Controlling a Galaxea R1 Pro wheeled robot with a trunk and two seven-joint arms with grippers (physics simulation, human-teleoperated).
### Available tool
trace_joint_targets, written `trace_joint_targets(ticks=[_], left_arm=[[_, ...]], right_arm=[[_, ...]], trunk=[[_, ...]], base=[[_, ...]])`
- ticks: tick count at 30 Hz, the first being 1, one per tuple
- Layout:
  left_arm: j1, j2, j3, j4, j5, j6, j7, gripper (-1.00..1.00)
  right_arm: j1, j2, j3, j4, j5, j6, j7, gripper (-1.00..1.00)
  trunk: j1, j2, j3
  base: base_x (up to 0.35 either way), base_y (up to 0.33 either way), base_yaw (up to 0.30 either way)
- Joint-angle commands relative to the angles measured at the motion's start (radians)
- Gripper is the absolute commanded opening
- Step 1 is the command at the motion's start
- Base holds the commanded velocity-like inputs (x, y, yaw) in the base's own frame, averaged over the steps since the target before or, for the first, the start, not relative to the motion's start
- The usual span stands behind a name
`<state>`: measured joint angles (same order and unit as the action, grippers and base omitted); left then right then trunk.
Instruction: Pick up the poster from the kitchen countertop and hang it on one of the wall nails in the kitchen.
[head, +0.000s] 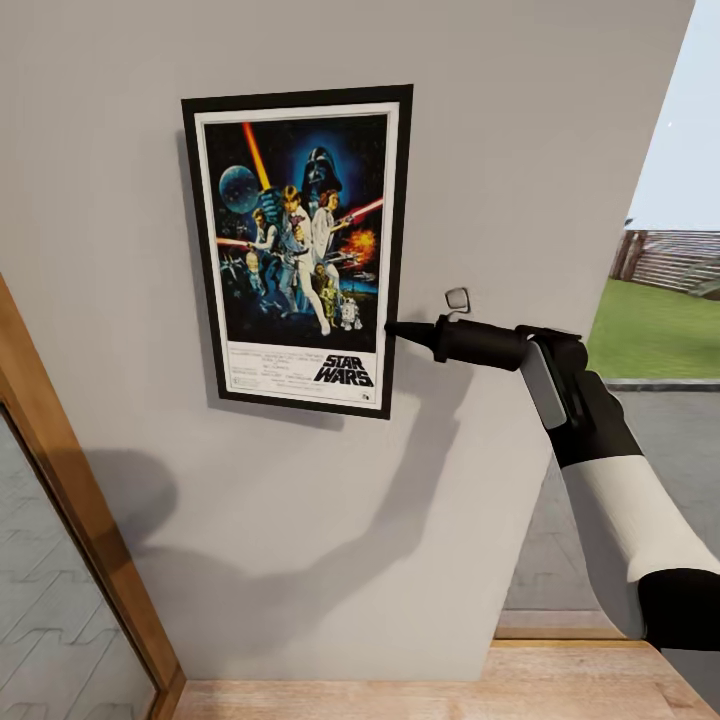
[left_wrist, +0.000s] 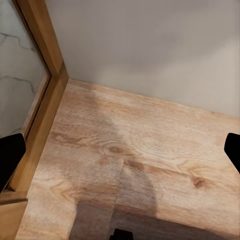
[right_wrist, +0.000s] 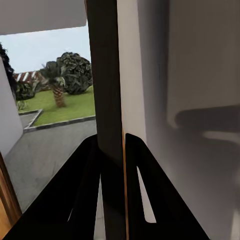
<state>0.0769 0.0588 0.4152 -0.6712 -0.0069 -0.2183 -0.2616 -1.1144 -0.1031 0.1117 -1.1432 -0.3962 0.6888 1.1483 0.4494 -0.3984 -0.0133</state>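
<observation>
Head view: poster (head: 297, 250) is held a little off the pale grey wall (head: 520, 160), upright w/ slight tilt, "STAR WARS" title at its lower edge, black border and white margin all round. Its shadow falls on the wall along the left and lower sides. No nail head can be made out; whether one sits behind the poster cannot be told.

Right arm (head: 610, 480) reaches in from lower right, white forearm, black wrist. Right end effector (head: 395, 329) points leftward, tips meeting the poster's right border in its lower part. A small grey-rimmed square piece (head: 457, 298) stands just above the end effector body. Arm shadow spreads over the wall below.

Right wrist view: the two black fingers (right_wrist: 82, 195) are closed on the poster's edge (right_wrist: 104, 75), seen edge-on as a dark vertical strip running btwn them; wall at one side, lawn (right_wrist: 67, 107), trees and sky at the other.

Left wrist view: left end effector fingertips (left_wrist: 10, 155) appear at opposite frame edges, well apart, i.e. open, nothing btwn them. Beneath: wooden floor (left_wrist: 140, 160), wall base, and a wooden door frame (left_wrist: 47, 75) w/ glass panel.

Head view, lower left: same wooden frame (head: 70, 520) and glass; floor boards along the bottom.
</observation>
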Motion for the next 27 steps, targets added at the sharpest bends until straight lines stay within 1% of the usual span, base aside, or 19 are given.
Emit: trace_joint_targets(ticks=[1, 27], left_arm=[[0.0, -0.001, 0.004, -0.001, -0.001, -0.001, -0.007, 1.0], [0.0, -0.001, 0.004, -0.001, -0.001, -0.001, -0.007, 1.0]], right_arm=[[-0.001, -0.001, 0.002, 0.0, -0.009, 0.009, 0.001, -1.0], [-0.001, -0.001, 0.002, 0.0, -0.009, 0.009, 0.001, -1.0]], trunk=[[0.001, -0.002, -0.001], [0.001, -0.002, -0.001]], base=[[0.0, 0.0, 0.0], [0.0, 0.0, 0.0]])
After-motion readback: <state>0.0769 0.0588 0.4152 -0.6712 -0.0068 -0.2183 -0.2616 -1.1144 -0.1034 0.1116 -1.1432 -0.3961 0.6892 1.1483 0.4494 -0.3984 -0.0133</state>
